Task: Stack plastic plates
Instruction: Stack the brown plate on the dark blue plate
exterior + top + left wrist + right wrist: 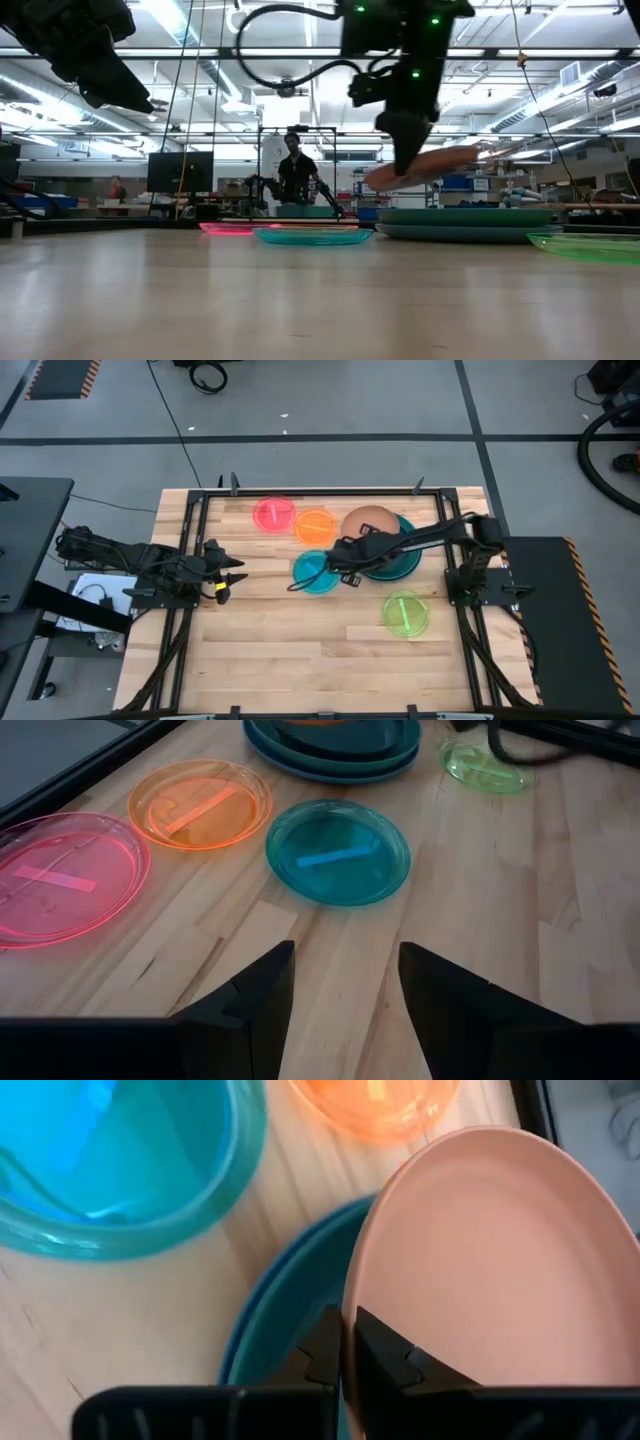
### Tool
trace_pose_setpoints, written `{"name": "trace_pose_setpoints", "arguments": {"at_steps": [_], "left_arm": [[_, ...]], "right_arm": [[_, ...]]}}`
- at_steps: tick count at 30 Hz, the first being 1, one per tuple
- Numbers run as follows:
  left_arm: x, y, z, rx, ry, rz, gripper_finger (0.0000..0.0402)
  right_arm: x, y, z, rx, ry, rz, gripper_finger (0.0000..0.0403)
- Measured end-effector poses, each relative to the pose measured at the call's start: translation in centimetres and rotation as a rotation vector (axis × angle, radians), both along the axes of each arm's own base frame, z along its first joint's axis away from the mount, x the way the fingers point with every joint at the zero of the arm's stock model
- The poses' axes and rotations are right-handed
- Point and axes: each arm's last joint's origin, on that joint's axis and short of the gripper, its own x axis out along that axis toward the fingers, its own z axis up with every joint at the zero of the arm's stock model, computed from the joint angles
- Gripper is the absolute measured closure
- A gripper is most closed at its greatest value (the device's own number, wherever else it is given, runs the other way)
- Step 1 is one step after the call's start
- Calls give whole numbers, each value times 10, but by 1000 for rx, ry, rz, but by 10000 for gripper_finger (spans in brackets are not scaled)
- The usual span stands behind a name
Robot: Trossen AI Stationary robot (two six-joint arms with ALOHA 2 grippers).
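My right gripper (pixel 352 552) is shut on the tan plate (pixel 370 520), which hovers over the stack of blue and teal plates (pixel 402 563) near the table's far right. In the low view the tan plate (pixel 430 165) is above that stack (pixel 470 222). The small translucent plates lie flat on the table: pink (pixel 273 514), orange (pixel 315 525), cyan (pixel 318 572) and lime green (pixel 406 613). My left gripper (pixel 235 572) waits open at the table's left, short of the cyan plate (pixel 338 852). My right gripper pinches the tan plate's rim (pixel 352 1300) between its two fingers (pixel 325 1345), one on the upper face and one underneath. The fingers come steeply down, from the side of the cyan plate. The plate is lifted clear of the stack (pixel 290 1330) and tilted, its held edge lower.
The cyan plate (pixel 110 1160) and the orange plate (pixel 375 1100) lie close to the stack's left. A black frame runs along the table's edges (pixel 300 491). Bare wood spans the table's near half (pixel 300 660). A person stands in the room beyond the far edge (pixel 294 165).
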Motion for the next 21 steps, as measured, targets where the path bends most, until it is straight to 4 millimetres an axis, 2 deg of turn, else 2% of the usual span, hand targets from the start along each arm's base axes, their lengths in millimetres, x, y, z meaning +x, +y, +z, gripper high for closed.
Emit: {"name": "trace_pose_setpoints", "arguments": {"at_steps": [4, 10, 16, 21], "left_arm": [[0, 0, 0, 7, 1, -5, 214], [0, 0, 0, 27, 3, -17, 214], [0, 0, 0, 29, 3, -18, 214], [0, 0, 1, 29, 3, -18, 214]], "right_arm": [[-19, -3, -1, 60, -37, -12, 377], [-40, -13, -17, 130, -38, -38, 375], [-48, -23, -34, 241, -54, -65, 374], [-47, -24, -37, 260, -77, -59, 362]]}}
